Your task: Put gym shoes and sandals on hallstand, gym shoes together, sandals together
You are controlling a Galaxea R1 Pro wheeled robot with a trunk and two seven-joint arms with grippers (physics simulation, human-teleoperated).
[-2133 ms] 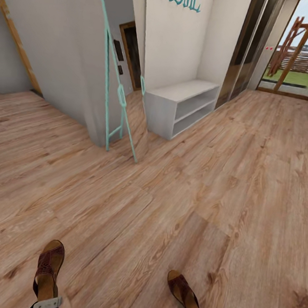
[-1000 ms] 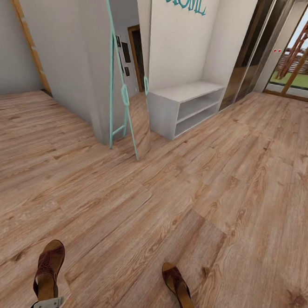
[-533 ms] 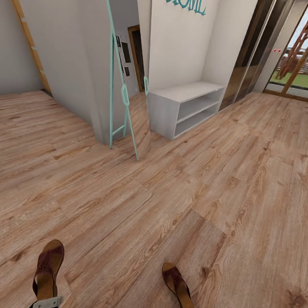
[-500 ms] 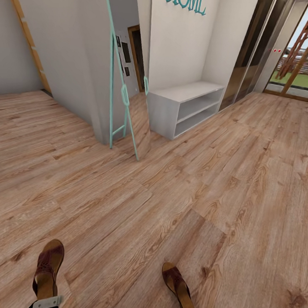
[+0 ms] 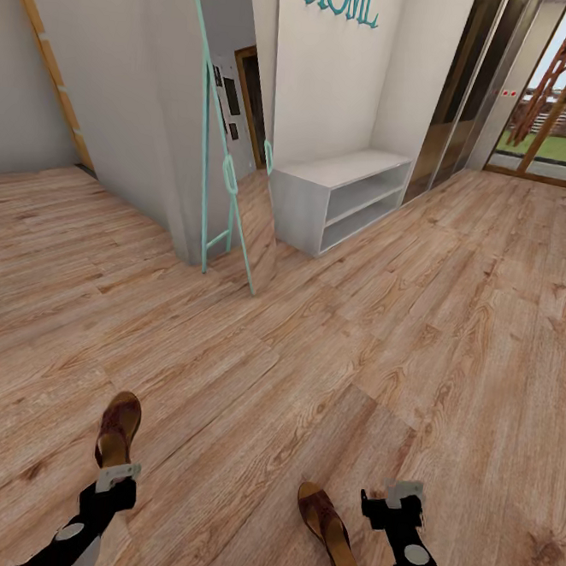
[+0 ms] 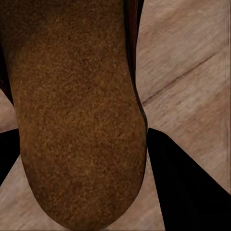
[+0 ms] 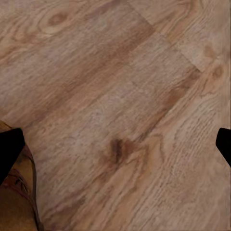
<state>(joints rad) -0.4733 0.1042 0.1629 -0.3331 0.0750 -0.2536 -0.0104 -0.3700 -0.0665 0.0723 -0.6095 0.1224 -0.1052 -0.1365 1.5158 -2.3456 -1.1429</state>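
Both arms now raised into the lower frame, up from the bottom edge half a second back. Left gripper [image 5: 118,474] clamped on the heel of one sandal [image 5: 118,427], lifted at lower left. Right gripper [image 5: 394,501] spread wide and empty, just beside the second sandal [image 5: 328,532] lying on the corridor floor [image 5: 328,356]. White shelf unit [image 5: 338,193] waits upper centre, well apart. Second pickup probably next.

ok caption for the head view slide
Left hand holds one sandal; the other sandal lies on the floor.

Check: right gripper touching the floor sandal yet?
Apart. Head view: floor planks show between the right gripper and the sandal lying beside it; the fingers look spread.
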